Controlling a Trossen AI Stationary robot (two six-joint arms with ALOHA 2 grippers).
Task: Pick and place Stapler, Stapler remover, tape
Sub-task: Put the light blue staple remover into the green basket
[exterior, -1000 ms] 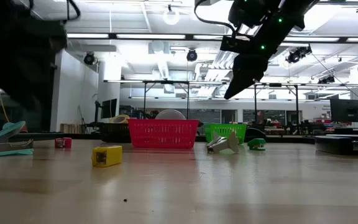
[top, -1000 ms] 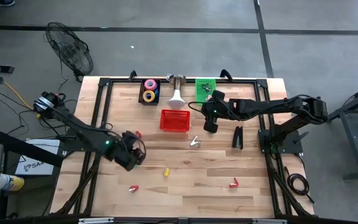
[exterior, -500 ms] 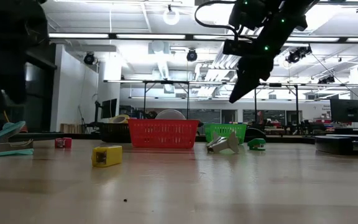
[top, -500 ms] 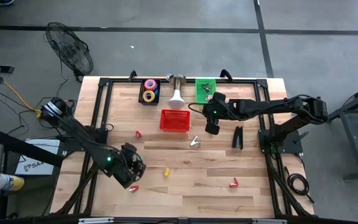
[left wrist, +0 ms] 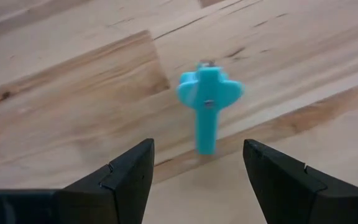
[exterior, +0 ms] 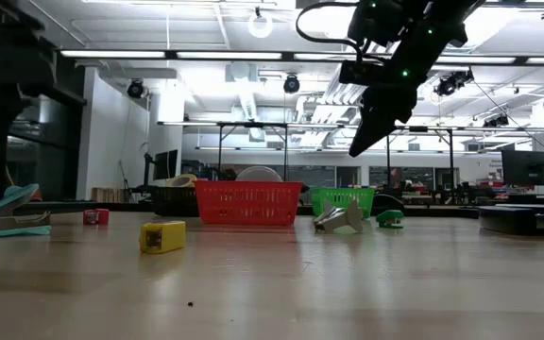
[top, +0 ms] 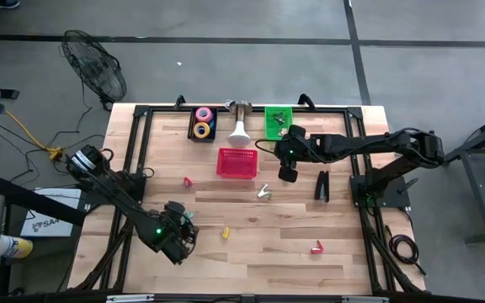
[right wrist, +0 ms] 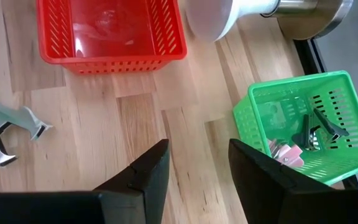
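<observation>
A teal claw-like staple remover [left wrist: 207, 102] lies flat on the wood; the low view shows it at the table's left [exterior: 8, 213]. My left gripper [left wrist: 197, 149] hangs open above it near the table's near-left part [top: 178, 239], one finger on either side, touching nothing. My right gripper [top: 286, 173] hovers open and raised [exterior: 359, 144] between the red basket [top: 237, 162] and the green basket [right wrist: 303, 121]. The black stapler [top: 322, 186] lies flat to its right. A silver staple remover [top: 263, 193] lies on the table. The tape rolls [top: 203, 122] sit in a black bin at the far edge.
A yellow piece [top: 224, 232] and red pieces [top: 187, 181] [top: 317, 247] lie scattered on the wood. A white funnel-shaped object [top: 239, 130] stands behind the red basket. The green basket holds dark pieces [right wrist: 316, 127]. Black frame rails run along the table's sides.
My left gripper has moved toward the table's near edge, from beside the red piece at centre-left to its place above the teal staple remover. My right arm has stayed over the gap between the baskets.
</observation>
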